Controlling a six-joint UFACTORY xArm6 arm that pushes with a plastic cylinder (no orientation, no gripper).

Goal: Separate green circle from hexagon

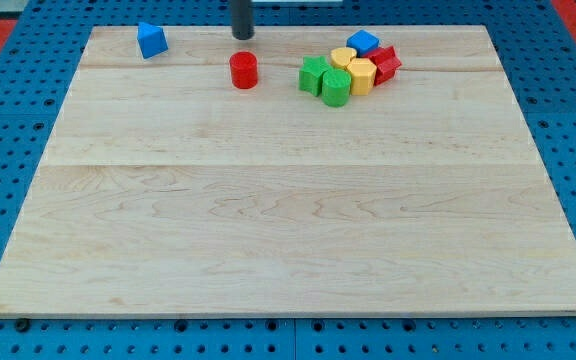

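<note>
Blocks (314, 76), two per colour; green circle (335, 88) touches yellow hexagon (362, 75); my tip (243, 37) near red cylinder (243, 70); hand partly seen.

The counter (288, 220) carries eight blocks in all. Two are blue: one blue wedge-like block (151, 40) alone at the view's top left, and one blue block (363, 42) atop the cluster at the view's top right. Two are red: one red cylinder (243, 70) and one red star-like block (385, 63). Two are green: one green circle (335, 88) and one green block (313, 75). Two are yellow: one yellow hexagon (361, 76) and one yellow block (342, 57).
</note>
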